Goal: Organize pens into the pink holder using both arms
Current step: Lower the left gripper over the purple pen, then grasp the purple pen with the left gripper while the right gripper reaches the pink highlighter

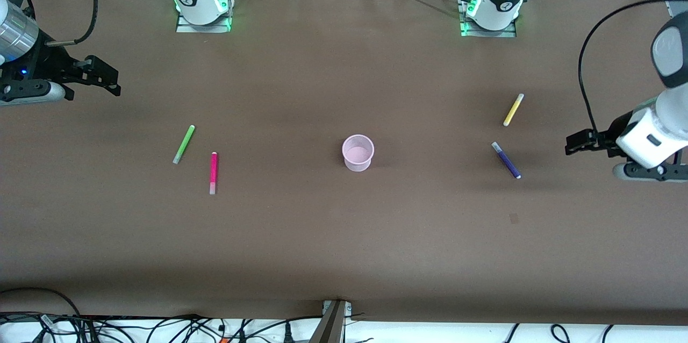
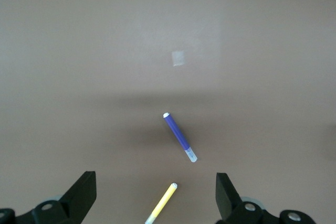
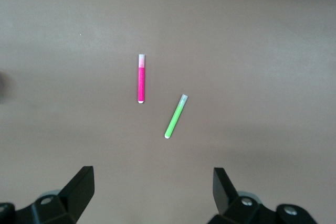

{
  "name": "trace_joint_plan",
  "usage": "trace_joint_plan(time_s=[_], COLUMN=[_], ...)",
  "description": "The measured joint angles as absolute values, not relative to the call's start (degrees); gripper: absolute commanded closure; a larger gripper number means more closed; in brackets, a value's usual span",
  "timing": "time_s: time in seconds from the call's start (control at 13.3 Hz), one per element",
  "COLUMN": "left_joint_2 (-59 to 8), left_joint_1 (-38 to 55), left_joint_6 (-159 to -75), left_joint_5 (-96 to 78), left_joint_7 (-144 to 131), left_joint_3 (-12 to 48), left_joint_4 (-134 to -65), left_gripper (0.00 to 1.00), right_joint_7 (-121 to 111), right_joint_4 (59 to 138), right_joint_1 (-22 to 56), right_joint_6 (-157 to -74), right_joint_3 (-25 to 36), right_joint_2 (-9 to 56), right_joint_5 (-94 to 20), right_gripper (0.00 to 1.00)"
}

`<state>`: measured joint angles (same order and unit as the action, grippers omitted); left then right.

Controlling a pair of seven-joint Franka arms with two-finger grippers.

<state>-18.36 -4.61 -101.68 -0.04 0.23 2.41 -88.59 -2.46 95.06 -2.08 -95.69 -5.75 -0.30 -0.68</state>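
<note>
The pink holder (image 1: 358,152) stands upright and empty mid-table. The green pen (image 1: 184,144) and the magenta pen (image 1: 213,172) lie toward the right arm's end; both show in the right wrist view, green (image 3: 176,116) and magenta (image 3: 141,78). The yellow pen (image 1: 513,109) and the purple pen (image 1: 506,160) lie toward the left arm's end; both show in the left wrist view, yellow (image 2: 161,203) and purple (image 2: 178,136). My right gripper (image 1: 110,78) is open and empty above the table's right-arm end (image 3: 152,178). My left gripper (image 1: 571,143) is open and empty above the left-arm end (image 2: 155,181).
The brown table cover (image 1: 344,235) is bare apart from these things. A small grey patch (image 1: 514,218) marks the cover nearer the front camera than the purple pen; it also shows in the left wrist view (image 2: 178,57). Cables lie along the front edge (image 1: 161,327).
</note>
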Motion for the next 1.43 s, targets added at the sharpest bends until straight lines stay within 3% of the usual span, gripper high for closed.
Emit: trace_joint_plan(time_s=[0.75, 1.43], left_joint_2=[-36.86, -39.88], left_joint_1=[-4.90, -4.39], left_joint_6=[-113.14, -120.22], left_joint_5=[-2.05, -2.07], left_joint_7=[-18.52, -30.30], left_joint_3=[2.50, 3.16], left_joint_4=[-88.83, -95.99], left_gripper=[0.00, 0.00], right_joint_7=[-2.21, 2.58], right_joint_4=[95.02, 95.02], right_joint_1=[-2.08, -1.59], right_joint_6=[-95.67, -95.66], right_joint_3=[-5.75, -6.17], right_joint_2=[-0.24, -0.24], right_joint_5=[-0.68, -0.69], right_gripper=[0.00, 0.00])
